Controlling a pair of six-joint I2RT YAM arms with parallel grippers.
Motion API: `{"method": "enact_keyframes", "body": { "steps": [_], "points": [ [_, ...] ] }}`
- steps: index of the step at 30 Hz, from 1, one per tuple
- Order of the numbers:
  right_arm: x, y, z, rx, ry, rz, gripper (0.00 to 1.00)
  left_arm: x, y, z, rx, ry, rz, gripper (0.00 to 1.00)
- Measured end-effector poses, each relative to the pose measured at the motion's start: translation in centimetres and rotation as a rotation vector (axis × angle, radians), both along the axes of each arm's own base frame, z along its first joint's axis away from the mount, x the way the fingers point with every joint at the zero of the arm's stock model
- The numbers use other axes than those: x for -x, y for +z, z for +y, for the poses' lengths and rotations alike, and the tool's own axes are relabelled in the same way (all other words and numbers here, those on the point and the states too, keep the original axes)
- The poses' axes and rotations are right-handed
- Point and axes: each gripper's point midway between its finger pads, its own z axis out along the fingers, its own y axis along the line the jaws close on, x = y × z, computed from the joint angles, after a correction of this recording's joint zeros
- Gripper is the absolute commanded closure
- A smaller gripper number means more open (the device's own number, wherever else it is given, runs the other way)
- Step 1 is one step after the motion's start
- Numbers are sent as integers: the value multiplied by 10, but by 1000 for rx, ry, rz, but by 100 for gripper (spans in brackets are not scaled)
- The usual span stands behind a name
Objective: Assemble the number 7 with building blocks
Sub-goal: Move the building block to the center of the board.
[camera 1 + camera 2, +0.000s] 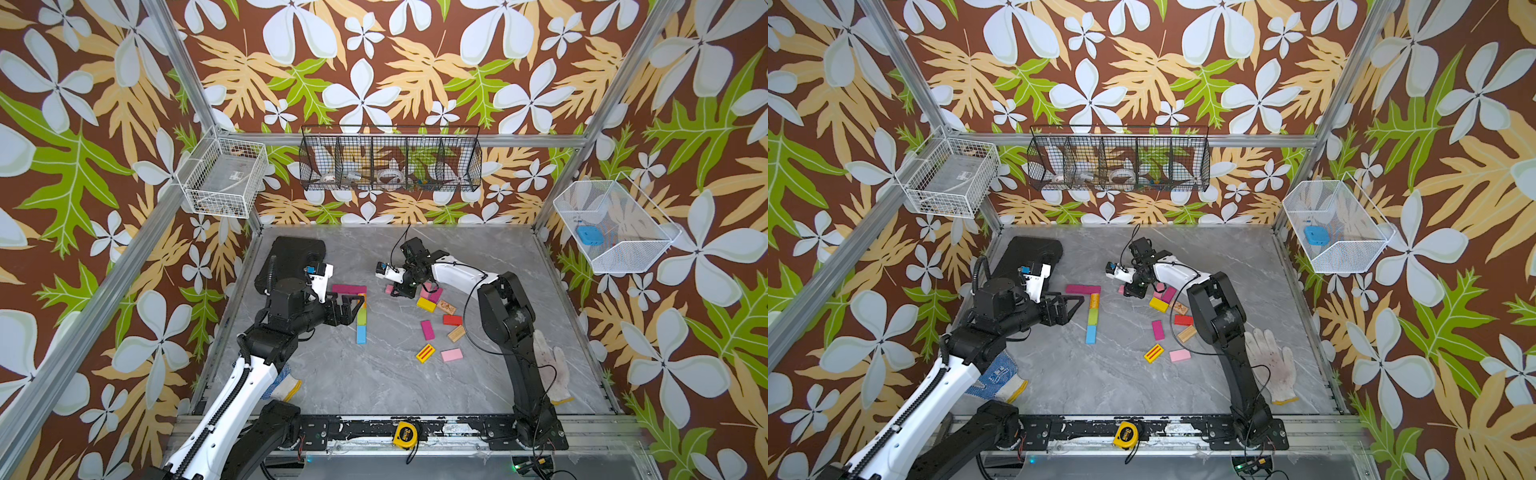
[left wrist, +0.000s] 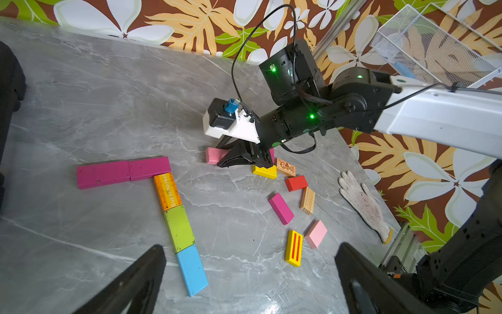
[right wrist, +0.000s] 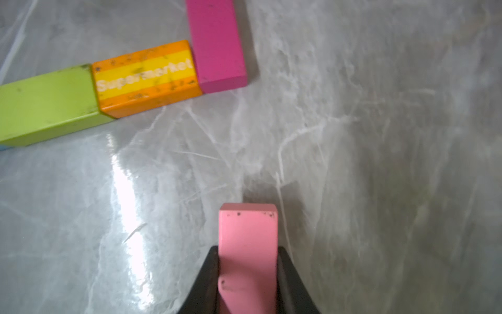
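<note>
On the grey table a number shape lies flat: two magenta blocks [image 1: 349, 289] end to end, then an orange block [image 2: 167, 191], a green block [image 2: 179, 228] and a blue block [image 2: 191, 269] in a line down from their right end. My right gripper [image 3: 247, 248] is shut on a pink block [image 3: 247, 225], low over the table just right of the magenta blocks; in a top view the pink block [image 1: 389, 289] pokes out from under the right gripper [image 1: 395, 291]. My left gripper [image 2: 251, 246] is open with nothing in it, left of the green block.
Several loose blocks lie right of the shape: yellow [image 1: 427, 304], red [image 1: 452, 320], magenta [image 1: 427, 330], plain wood [image 1: 456, 333], striped yellow [image 1: 425, 353], pink [image 1: 451, 354]. A white glove [image 1: 550, 370] lies at the right, a yellow tape measure [image 1: 405, 434] on the front rail.
</note>
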Motion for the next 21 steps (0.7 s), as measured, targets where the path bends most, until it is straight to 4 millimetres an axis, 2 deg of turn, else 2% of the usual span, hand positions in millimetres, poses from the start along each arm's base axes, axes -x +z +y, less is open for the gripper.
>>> {"method": "enact_keyframes", "body": {
  "steps": [3,10,17,21],
  "points": [
    [6,-3,6,9,81,-17,75,-1,0,1,-3,6,-1,0],
    [2,-12,9,39,176,-52,75,-2,0,3,-12,20,-6,0],
    [2,-12,13,51,246,-91,74,-3,-1,5,-16,28,-7,0],
    [2,-12,13,54,261,-96,65,-3,0,5,-15,29,-10,0]
  ]
}}
